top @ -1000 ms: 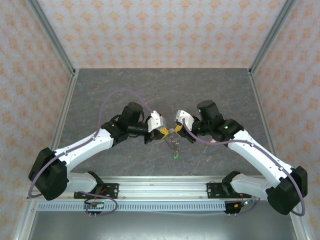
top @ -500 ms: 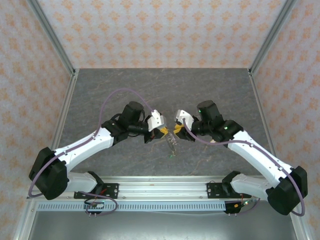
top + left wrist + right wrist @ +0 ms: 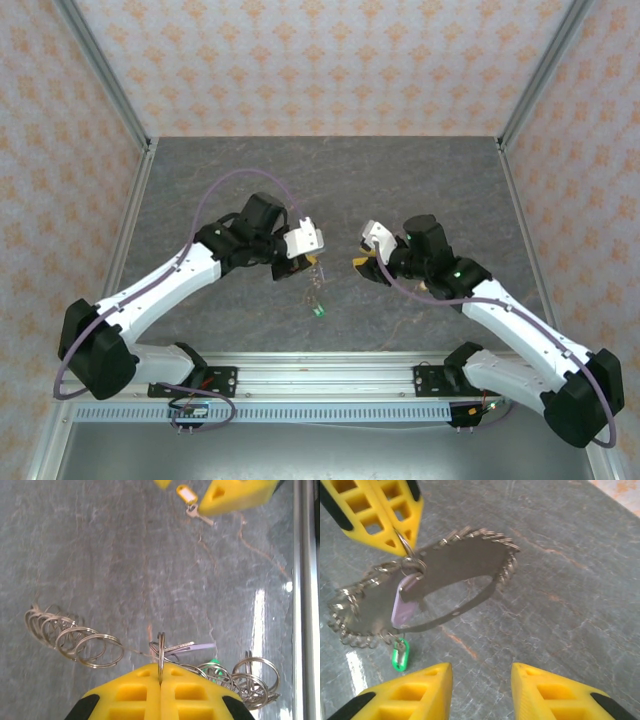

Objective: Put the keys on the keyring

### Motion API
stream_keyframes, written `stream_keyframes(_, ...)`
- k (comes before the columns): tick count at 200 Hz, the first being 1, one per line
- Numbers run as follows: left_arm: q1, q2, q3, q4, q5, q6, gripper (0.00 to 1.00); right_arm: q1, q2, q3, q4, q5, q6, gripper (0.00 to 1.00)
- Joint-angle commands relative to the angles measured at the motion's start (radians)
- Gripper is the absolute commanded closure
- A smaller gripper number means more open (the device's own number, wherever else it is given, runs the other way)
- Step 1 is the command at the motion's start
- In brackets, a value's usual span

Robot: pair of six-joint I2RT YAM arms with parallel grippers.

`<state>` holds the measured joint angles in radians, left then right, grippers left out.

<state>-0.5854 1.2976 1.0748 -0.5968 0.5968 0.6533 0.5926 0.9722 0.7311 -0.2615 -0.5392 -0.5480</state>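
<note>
Two keys matter here, and they sit in different places. The left end effector is closed tight on a single split ring, gripped edge-on. That lets the keyring hang free beneath it with its loop spread open, not heaped on the surface. A whitish key with a pale tag dangles from that pinched ring and appears to be threaded on already. The green tag hangs lowest. The right end effector is partly open and holds nothing, facing the loop from nearby. The yellow-headed key sits at the top of the left wrist view, close beside the right end effector; whether it lies on the surface I cannot tell. It looks like the one left to add, which would explain the empty, ready right side.
</note>
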Motion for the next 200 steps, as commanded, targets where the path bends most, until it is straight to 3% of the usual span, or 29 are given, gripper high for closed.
stream_keyframes(1,0.033,-0.055,0.075,-0.208,-0.071,0.104,1.00,-0.004,-0.037,-0.041,0.125,0.061,0.058,0.65)
stream_keyframes(23,0.036,-0.049,0.107,-0.287,-0.131,0.136,1.00,-0.002,-0.054,-0.075,0.177,0.074,0.078,0.64)
stream_keyframes(59,0.029,0.003,0.133,-0.317,-0.117,0.130,1.00,-0.004,-0.064,-0.110,0.225,0.088,0.102,0.65)
stream_keyframes(163,-0.119,0.211,0.069,0.009,-0.127,-0.063,1.00,-0.003,-0.096,-0.157,0.265,0.224,0.266,0.65)
stream_keyframes(200,-0.174,0.287,0.097,0.042,-0.152,-0.096,1.00,-0.003,-0.097,-0.168,0.259,0.397,0.354,0.64)
